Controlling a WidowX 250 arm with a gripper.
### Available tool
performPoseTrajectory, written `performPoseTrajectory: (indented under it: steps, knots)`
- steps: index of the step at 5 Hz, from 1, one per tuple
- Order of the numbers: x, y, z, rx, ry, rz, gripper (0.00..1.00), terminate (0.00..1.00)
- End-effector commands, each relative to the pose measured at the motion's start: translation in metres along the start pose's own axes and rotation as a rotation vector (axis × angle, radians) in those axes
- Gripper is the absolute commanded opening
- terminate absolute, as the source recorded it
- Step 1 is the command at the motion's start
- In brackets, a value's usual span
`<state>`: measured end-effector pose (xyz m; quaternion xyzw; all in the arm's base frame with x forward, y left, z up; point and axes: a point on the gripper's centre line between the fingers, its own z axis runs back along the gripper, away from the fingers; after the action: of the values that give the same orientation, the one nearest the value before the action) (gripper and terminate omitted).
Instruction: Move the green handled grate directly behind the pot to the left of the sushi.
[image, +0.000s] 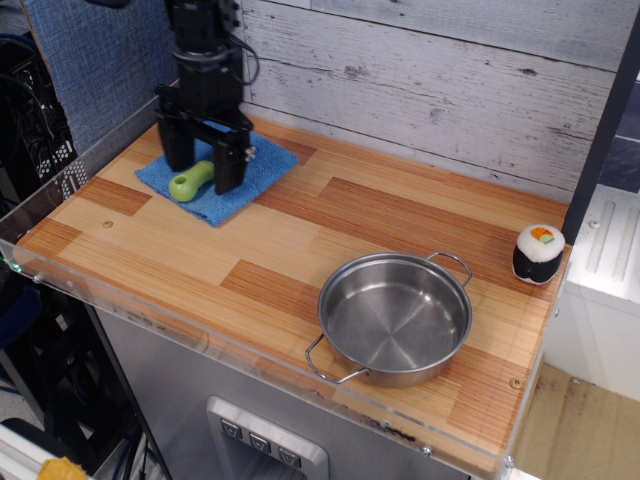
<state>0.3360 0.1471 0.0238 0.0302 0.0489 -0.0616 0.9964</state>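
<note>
Grate (193, 181): green handle, lying on a blue cloth (218, 176) at the counter's (300, 240) back left corner. Gripper (205, 165): fingers spread wide, one on each side of the handle, not closed on it. Pot (394, 318): steel, front right, well apart from the grate. Sushi (538, 253): right edge, behind the pot.

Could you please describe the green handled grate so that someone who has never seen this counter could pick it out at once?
Start at the wooden counter and go to its far left corner, where a blue cloth lies. On that cloth, between the fingers of the black pincer, lies the small grate with a lime-green rounded handle. It is the only bright green thing here, far from the shiny steel pot.
</note>
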Motion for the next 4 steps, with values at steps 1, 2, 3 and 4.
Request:
performPoseTrajectory:
  steps: [1, 2, 3, 4]
  knots:
    - [0.006, -0.001, 0.016, 0.034, -0.036, -0.001, 1.00, 0.00]
    - [0.006, 0.000, 0.016, 0.034, -0.031, 0.003, 0.00, 0.00]
    - [0.003, 0.004, 0.017, 0.030, -0.036, 0.016, 0.00, 0.00]
    - [-0.015, 0.011, 0.048, 0.058, -0.075, 0.092, 0.00, 0.00]
